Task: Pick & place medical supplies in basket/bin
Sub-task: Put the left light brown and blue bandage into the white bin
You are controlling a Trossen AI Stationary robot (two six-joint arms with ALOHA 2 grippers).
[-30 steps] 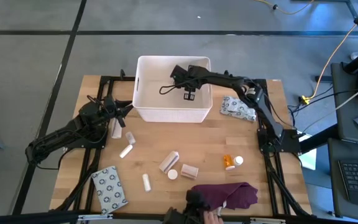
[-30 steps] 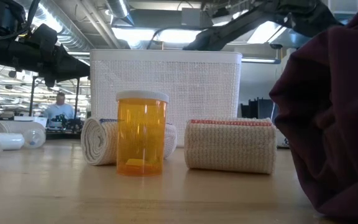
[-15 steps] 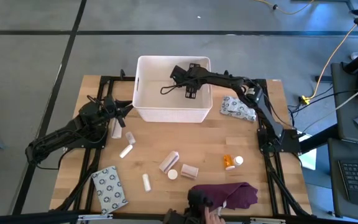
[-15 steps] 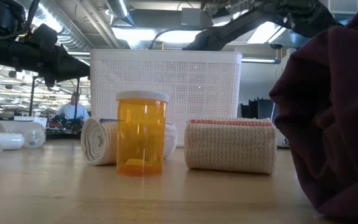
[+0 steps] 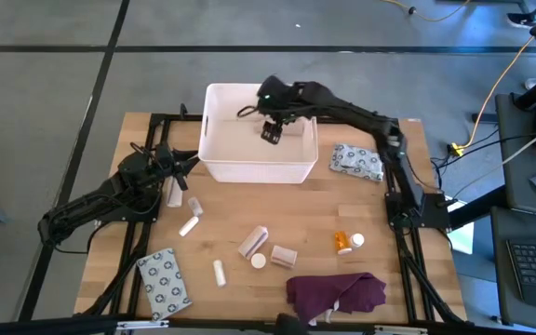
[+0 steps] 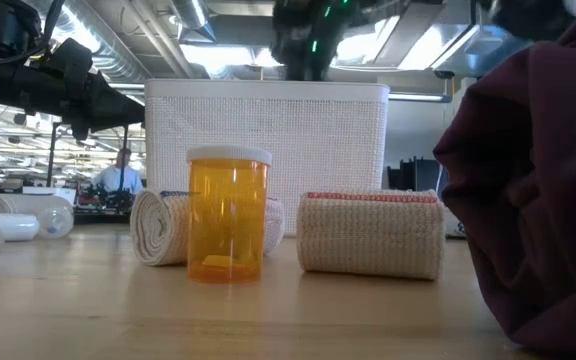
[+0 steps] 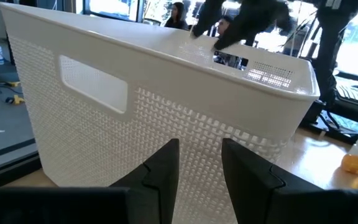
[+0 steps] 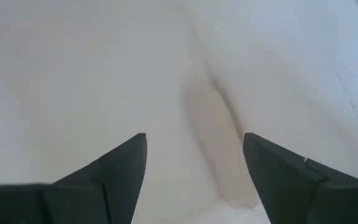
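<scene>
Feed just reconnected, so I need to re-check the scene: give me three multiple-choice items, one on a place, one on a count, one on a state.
1. Where is the right hand?
A. Over the tub
B. By the purple cloth
C. At the table's left edge

2. How many patterned packets lie on the table?
A. One
B. Two
C. Four

3. The right hand's fingers are:
A. Shut on a bottle
B. Open, holding nothing
C. Shut on a roll

A: the high view shows it above the tub.
B: one packet front left, another right of the tub.
B: the right wrist view shows the fingers apart, nothing between.
</scene>
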